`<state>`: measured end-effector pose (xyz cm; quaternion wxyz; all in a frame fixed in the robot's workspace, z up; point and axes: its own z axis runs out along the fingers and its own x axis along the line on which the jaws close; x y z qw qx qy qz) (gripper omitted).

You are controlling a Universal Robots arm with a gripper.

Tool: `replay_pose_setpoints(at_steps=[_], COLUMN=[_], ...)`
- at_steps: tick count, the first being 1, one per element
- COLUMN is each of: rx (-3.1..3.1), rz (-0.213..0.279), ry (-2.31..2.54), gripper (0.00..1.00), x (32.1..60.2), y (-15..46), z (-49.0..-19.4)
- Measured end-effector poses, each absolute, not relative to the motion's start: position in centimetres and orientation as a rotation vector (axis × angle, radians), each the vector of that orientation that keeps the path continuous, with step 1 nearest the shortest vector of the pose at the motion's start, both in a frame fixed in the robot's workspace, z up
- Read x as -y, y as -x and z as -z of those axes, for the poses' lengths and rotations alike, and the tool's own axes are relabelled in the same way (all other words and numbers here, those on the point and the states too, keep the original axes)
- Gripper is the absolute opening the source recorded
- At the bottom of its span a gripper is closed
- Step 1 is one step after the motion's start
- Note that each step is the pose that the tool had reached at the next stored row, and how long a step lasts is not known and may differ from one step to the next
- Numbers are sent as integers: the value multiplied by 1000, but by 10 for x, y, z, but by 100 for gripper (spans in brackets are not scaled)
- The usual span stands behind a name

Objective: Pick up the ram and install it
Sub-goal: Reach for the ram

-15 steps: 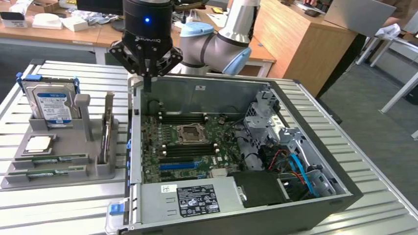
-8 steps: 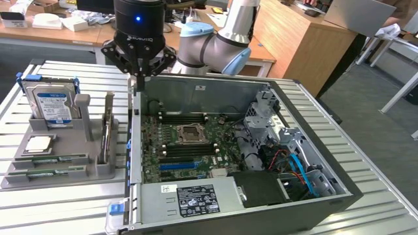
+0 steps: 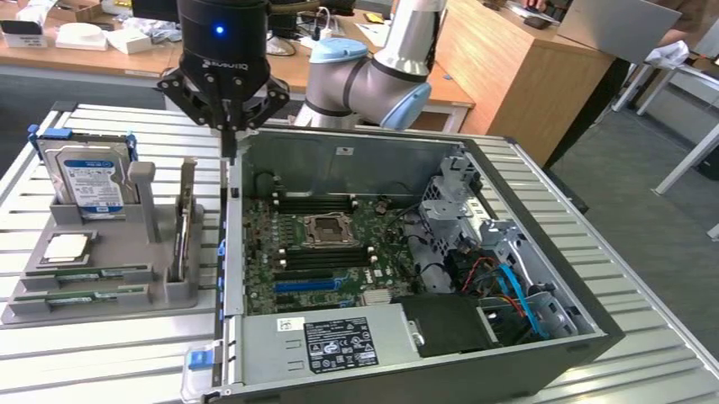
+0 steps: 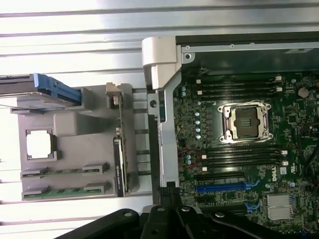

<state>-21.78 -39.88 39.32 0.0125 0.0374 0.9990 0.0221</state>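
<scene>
Two ram sticks lie flat in slots at the front of the grey holder (image 3: 157,290): one ram (image 3: 84,273) (image 4: 65,172) and, beside it, its twin (image 3: 79,296) (image 4: 65,190). Both are green with dark chips. My gripper (image 3: 228,145) (image 4: 169,193) hangs above the case's wall on the exterior view's left, between the holder and the motherboard. Its fingers are shut together with nothing between them. It is well away from both sticks. The empty memory slots (image 3: 320,202) (image 4: 239,89) flank the processor socket (image 3: 326,227) (image 4: 246,122).
A blue-labelled hard drive (image 3: 90,177) stands upright at the back of the holder, with a silver processor chip (image 3: 67,246) (image 4: 40,144) in front of it. A thin card (image 3: 183,219) (image 4: 121,149) stands on edge by the open computer case (image 3: 337,151). Everything rests on a slatted metal table (image 3: 641,337).
</scene>
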Motion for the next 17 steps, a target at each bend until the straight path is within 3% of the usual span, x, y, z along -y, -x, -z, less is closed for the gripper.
replay_pose_setpoints(at_steps=[17], rx=[-3114], rz=[-69], ry=[-117], gripper=[10], x=[399], y=[250], z=[-393])
